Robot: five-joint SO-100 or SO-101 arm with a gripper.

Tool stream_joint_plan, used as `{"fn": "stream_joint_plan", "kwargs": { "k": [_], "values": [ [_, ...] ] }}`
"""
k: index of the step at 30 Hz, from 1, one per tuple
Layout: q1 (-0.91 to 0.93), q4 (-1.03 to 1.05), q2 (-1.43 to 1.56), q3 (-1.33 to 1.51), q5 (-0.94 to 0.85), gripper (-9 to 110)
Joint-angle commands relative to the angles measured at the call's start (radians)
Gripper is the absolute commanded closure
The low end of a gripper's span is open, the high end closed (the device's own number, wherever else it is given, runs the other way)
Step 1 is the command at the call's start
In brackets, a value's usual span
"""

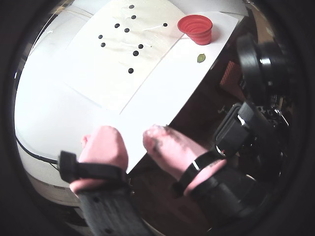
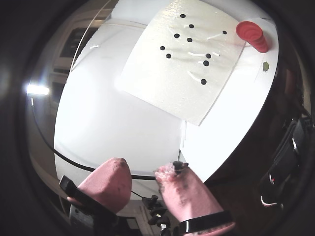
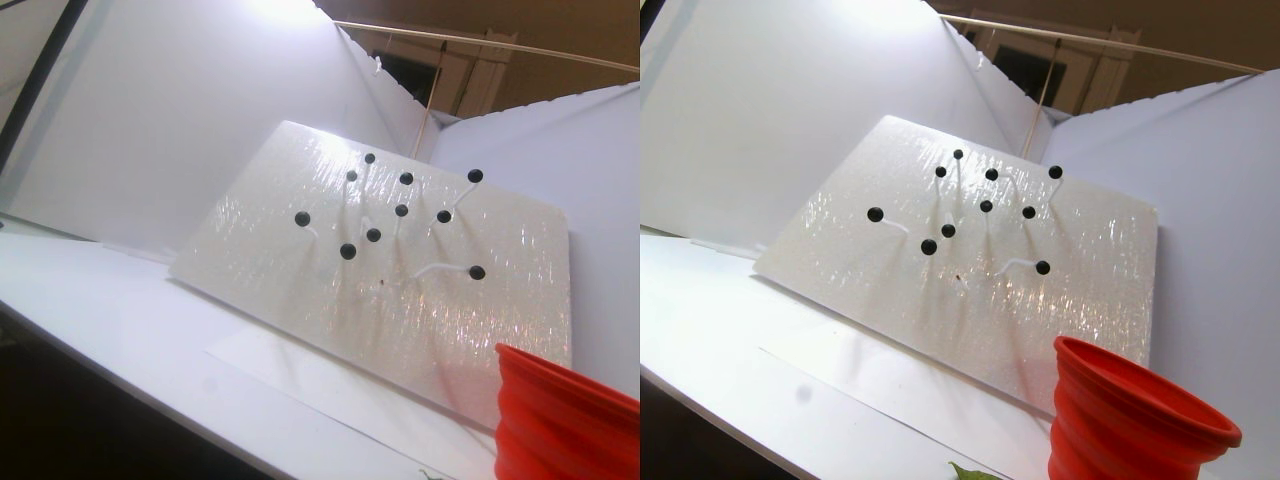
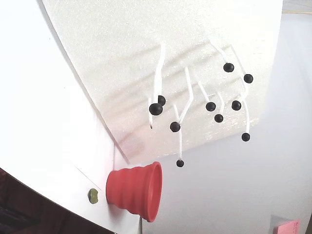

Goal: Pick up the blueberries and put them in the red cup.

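Observation:
Several blueberries (image 1: 136,53), small glossy black balls on thin white stems, stand on a white textured board (image 1: 113,73); they also show in the other wrist view as blueberries (image 2: 206,63), in the stereo pair as blueberries (image 3: 348,251) and in the fixed view as blueberries (image 4: 156,109). The red cup (image 1: 196,28) (image 2: 252,34) (image 3: 560,420) (image 4: 134,190) stands upright just beyond the board's corner, ridged and empty as far as I can see. My gripper (image 1: 132,140) (image 2: 143,169) hangs over the table's near edge, far from berries and cup. Its pink fingertips are apart with nothing between them.
A small yellow-green blob (image 1: 201,58) (image 4: 93,196) lies on the white table beside the cup. The board (image 3: 470,310) leans tilted against a white backdrop. The arm's black motor housing (image 1: 256,123) sits right of the table edge, over dark floor.

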Motion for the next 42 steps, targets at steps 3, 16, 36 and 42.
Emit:
{"fn": "stream_joint_plan", "kwargs": {
  "k": [3, 16, 36, 42],
  "values": [
    [-0.006, 0.006, -0.018, 0.005, -0.005, 91],
    [0.003, 0.005, -0.017, 0.005, -0.003, 91],
    [-0.015, -0.038, -0.072, -0.103, -0.018, 91],
    [-0.029, -0.067, -0.152, -0.109, -0.100, 91]
  ]
}}
